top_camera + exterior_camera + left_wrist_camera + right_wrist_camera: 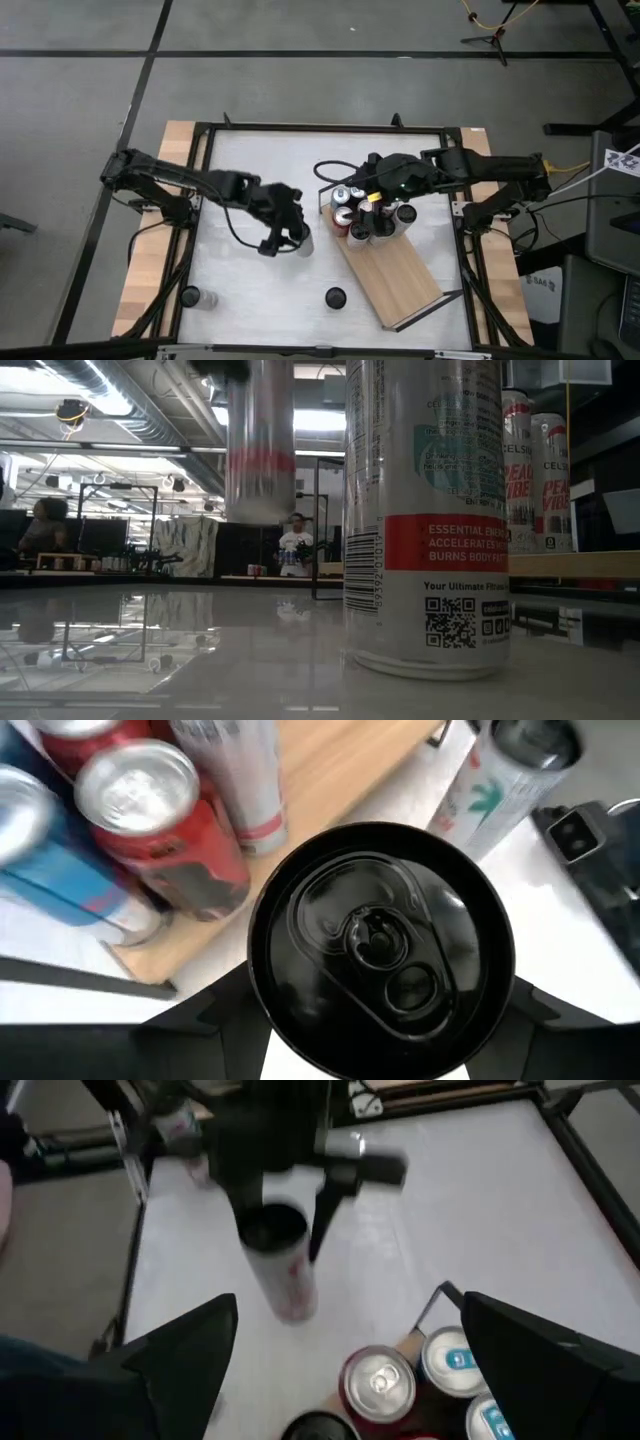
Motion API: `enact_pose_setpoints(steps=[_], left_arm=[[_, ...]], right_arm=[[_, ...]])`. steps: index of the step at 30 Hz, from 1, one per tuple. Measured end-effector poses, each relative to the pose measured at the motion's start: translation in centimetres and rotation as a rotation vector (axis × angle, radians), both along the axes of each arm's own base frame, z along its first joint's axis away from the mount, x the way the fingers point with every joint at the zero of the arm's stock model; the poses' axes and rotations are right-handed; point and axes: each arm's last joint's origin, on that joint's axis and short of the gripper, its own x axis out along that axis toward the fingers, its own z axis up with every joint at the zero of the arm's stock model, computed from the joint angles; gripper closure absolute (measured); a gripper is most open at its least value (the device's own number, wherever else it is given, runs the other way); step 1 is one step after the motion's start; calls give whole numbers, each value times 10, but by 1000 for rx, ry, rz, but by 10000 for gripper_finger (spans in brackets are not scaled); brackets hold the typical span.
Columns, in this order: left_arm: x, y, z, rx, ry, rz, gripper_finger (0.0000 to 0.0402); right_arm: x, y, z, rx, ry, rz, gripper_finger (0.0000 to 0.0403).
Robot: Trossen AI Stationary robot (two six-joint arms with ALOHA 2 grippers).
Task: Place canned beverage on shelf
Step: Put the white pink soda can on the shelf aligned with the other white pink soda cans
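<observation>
High view: cans crowd the shelf beside the lifted can.

A person in a white top is standing far back in the room, and another person is showing near the side. A yellow cable is lying on the grey floor behind the white table.
</observation>
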Motion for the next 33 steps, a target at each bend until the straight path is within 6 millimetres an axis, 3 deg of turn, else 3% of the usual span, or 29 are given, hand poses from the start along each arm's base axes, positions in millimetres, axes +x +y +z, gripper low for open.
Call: enact_pose_setpoints(steps=[7, 11, 18, 33], left_arm=[[-6, -4, -52, 60, 11, 30, 169], [-12, -3, -71, 59, 47, 23, 169], [-16, -3, -79, 54, 41, 18, 166], [-12, -2, -79, 68, -1, 41, 114]], right_arm=[[5, 1, 7, 27, -94, -11, 29], [8, 1, 12, 34, -146, -9, 29], [9, 1, 13, 37, -167, -9, 29], [9, 1, 13, 36, -166, -9, 29]])
